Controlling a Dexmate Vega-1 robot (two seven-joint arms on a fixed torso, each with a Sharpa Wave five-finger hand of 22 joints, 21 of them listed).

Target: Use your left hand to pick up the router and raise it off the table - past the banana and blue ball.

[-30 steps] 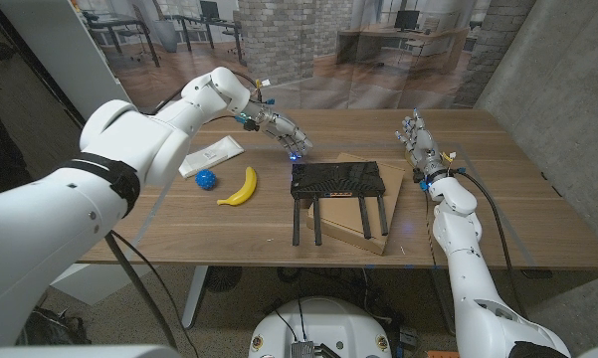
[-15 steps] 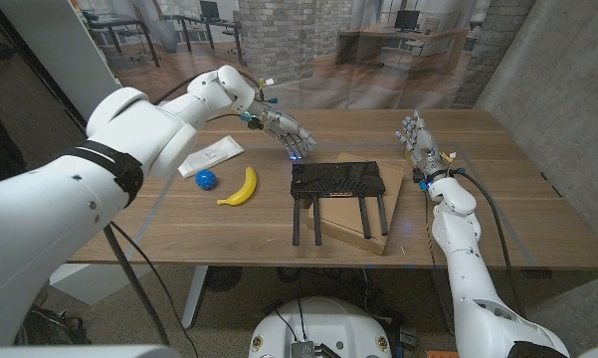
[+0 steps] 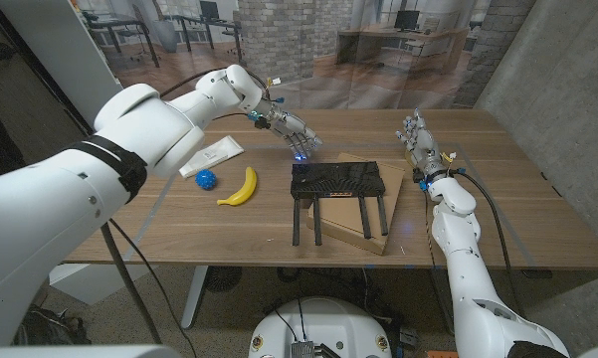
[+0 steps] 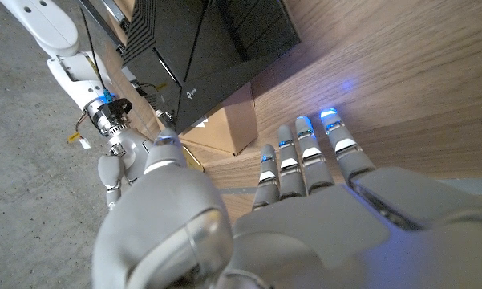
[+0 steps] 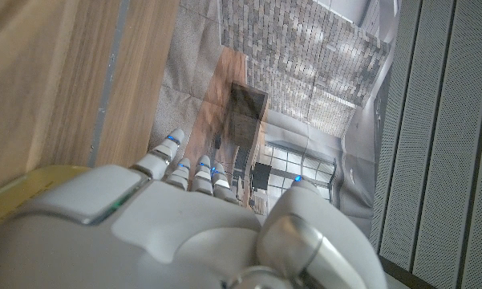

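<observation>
Atop cardboard box [image 3: 378, 214]: black router [image 3: 338, 181], long axis across table, antennas toward me. My left hand [image 3: 291, 130] above its far-left corner, fingers spread, holding nothing. Right hand [image 3: 415, 139] upright, fingers apart, empty.

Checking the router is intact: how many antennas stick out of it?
4. All lie flat off the router's near edge: two on its left, two on its right over the cardboard box.
</observation>
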